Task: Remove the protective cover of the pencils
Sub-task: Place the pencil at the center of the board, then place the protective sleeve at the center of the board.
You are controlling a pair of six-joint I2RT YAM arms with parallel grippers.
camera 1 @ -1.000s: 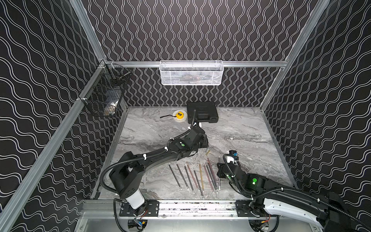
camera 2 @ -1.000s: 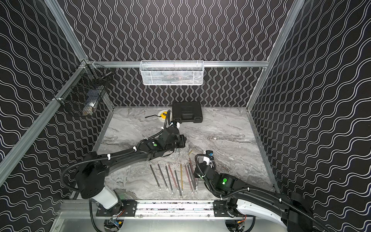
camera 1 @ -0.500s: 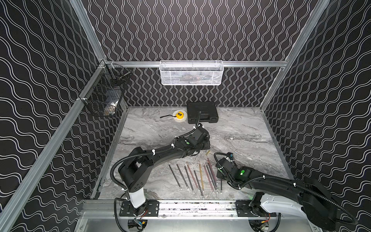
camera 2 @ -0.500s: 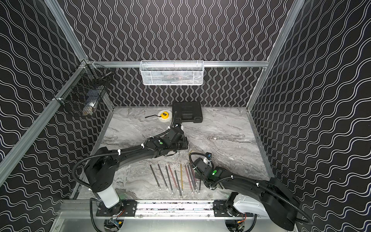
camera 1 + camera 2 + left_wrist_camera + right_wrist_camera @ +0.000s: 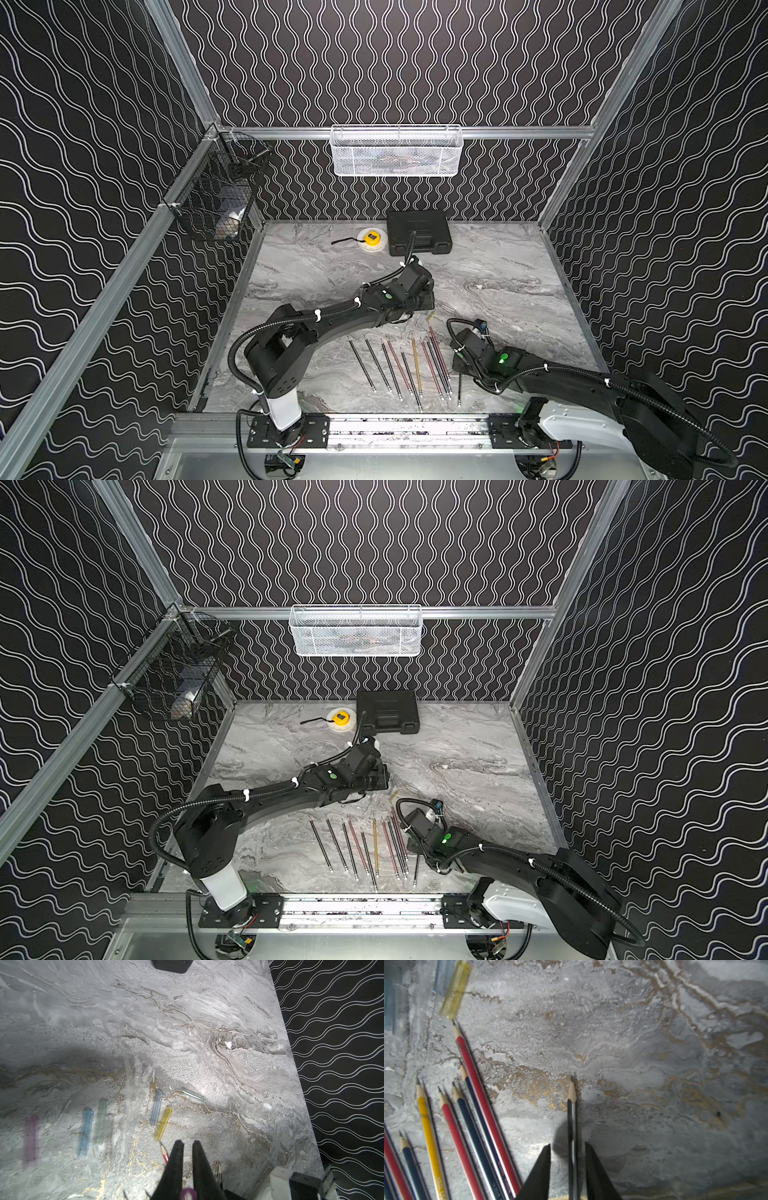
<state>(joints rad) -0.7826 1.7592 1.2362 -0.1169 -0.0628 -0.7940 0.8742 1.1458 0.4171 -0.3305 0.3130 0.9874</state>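
Near the counter's (image 5: 498, 266) middle the left hand (image 5: 188, 1144) hangs closed just short of the loose protective covers (image 5: 163, 1124), which a low sweep could scatter. Along the front edge lie the pencils (image 5: 417, 365), and at their right the right hand (image 5: 568, 1146) stands open astride a black pencil (image 5: 572, 1126) that it could drag on lifting. Only the wrist views show bare tips and tinted covers clearly.

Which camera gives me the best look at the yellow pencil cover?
The left wrist view: the yellow cover lies whole and sharp, beside a blue cover. The right wrist view shows it large but blurred at the frame's edge. In both top views it is only a tiny sliver.
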